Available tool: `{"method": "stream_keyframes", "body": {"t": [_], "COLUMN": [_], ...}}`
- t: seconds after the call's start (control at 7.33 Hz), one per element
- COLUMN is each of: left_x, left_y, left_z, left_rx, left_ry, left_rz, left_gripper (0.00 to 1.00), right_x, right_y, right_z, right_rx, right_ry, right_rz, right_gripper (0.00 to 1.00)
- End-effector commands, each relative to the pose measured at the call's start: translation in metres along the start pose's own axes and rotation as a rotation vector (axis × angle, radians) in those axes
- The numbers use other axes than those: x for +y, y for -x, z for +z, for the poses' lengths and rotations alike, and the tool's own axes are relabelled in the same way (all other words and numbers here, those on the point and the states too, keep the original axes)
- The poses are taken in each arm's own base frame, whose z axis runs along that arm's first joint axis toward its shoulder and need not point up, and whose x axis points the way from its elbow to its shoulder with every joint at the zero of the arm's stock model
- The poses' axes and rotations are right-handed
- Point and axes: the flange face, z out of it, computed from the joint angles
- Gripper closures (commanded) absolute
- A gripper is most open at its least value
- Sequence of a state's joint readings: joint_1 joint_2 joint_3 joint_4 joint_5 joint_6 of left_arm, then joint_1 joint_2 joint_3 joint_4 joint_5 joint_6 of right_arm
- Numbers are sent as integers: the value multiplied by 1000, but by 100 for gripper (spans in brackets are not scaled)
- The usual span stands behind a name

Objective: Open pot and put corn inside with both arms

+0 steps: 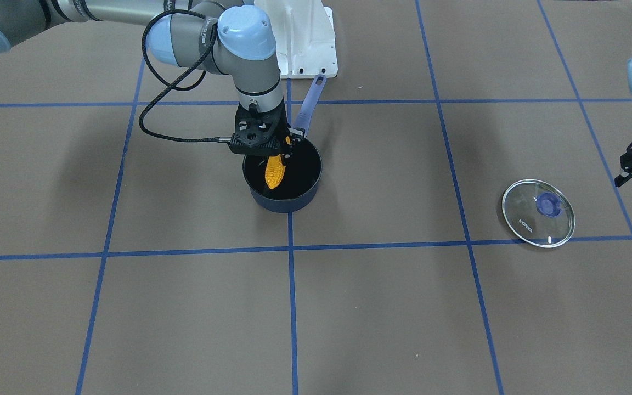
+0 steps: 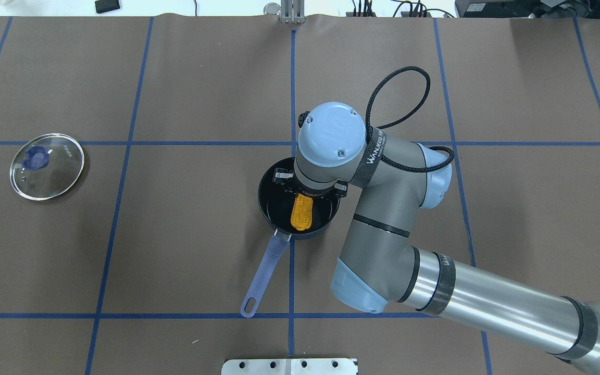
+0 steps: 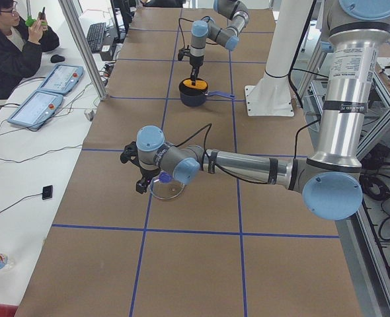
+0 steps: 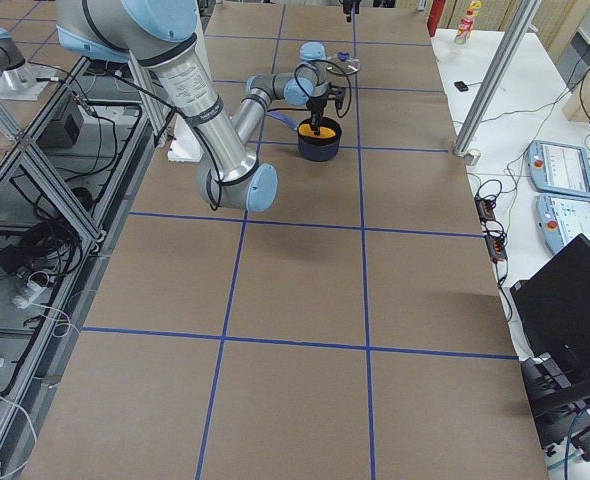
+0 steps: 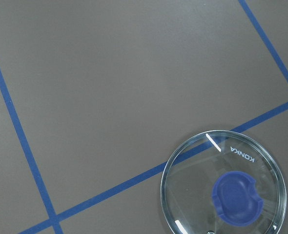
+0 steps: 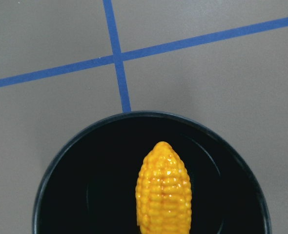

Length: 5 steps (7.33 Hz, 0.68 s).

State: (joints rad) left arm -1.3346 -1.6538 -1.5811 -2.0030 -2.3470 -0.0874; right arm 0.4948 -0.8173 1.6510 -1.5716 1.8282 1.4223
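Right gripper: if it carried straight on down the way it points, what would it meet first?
The right gripper points down into the open pot, clamped on the corn. The corn's lower tip would likely touch the pot's floor first; how much gap is left below it is unclear.

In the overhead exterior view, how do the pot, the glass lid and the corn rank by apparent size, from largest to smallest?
1. pot, handle included; without the handle it looks about equal to the next item.
2. glass lid
3. corn
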Motion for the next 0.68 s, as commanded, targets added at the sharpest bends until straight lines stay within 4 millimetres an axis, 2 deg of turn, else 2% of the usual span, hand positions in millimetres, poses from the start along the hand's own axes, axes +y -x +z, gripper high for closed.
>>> {"method": "stream_keyframes", "body": {"t": [0.0,0.14,0.27,0.41,0.55], "left_x": [-2,-2,-1,-3,-3], "left_y": [-2,1,5,9,19], "left_z": [-2,-4,-7,-13,-23], "left_rx": [1,-2,-5,5,27], "left_ry": [-5,-7,-11,-6,-5], "left_rz": [3,-1,-8,-30,-60], "left_gripper": [3,3,3,3,3], "right_x": [-9,-27,-69,-115,-165], "right_y": [3,0,-19,-58,-109], "right_z": [-9,-23,-48,-66,-94], "right_rx": [-12,-23,-30,-27,-33], "right_ry": [-39,-72,-107,-82,-68], "right_rz": [-9,-64,-89,-122,-165], "right_gripper": [0,0,0,0,0]}}
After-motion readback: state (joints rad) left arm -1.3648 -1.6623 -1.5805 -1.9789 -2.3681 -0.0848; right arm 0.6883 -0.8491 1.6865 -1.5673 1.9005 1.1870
